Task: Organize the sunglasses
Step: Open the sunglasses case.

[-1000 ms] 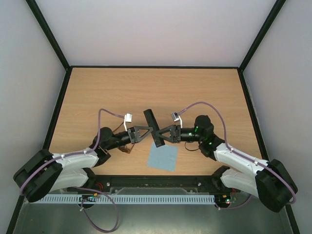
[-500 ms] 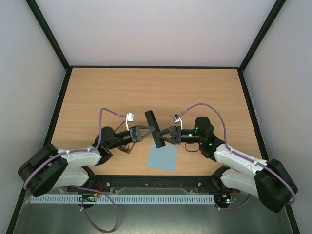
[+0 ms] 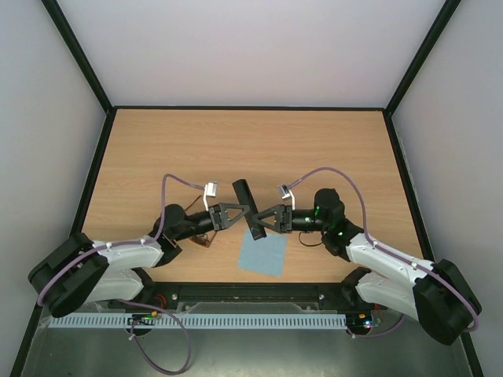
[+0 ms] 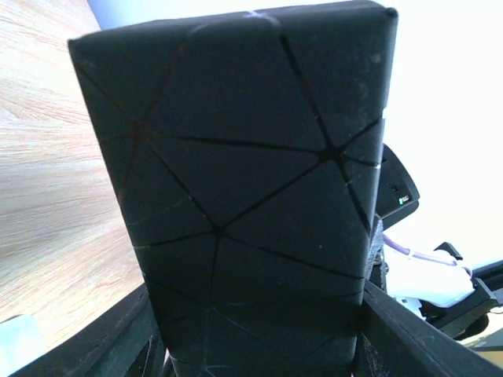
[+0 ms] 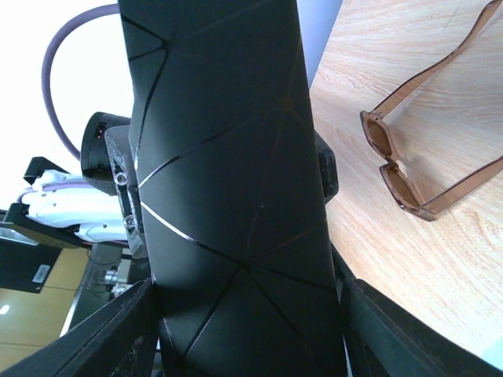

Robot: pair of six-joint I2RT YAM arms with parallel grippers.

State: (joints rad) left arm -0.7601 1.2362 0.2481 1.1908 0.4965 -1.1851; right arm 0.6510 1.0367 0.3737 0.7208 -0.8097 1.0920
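You are closing both arms on the black case (image 3: 247, 206), which is sitting slantwise a little nearer the near edge of the bench (image 3: 330, 149) than its middle. Your left gripper (image 3: 244, 212) is reaching in from the left-edge side and your right gripper (image 3: 260, 220) from the right-edge side, the two meeting at the case's near half. In the left wrist view the case is filling most of the frame, with the dark fingers (image 4: 110, 345) pressing against both of its sides, so this gripper is pinching the case. In the right wrist view the fingers (image 5: 110, 330) are likewise hugging the case on either flank, so this gripper is pinching it too. From these views you cannot tell whether the case is resting on the wood or hanging clear of it. The sunglasses (image 5: 395, 174) are lying on the bare wood with their temple arms unfolded, touched by neither gripper. From above, the sunglasses (image 3: 203, 238) are showing only in part beside your left wrist, toward the near edge and left of centre. The light blue cloth (image 3: 263, 254) is lying flat close to the near edge, just beside the case's near end.
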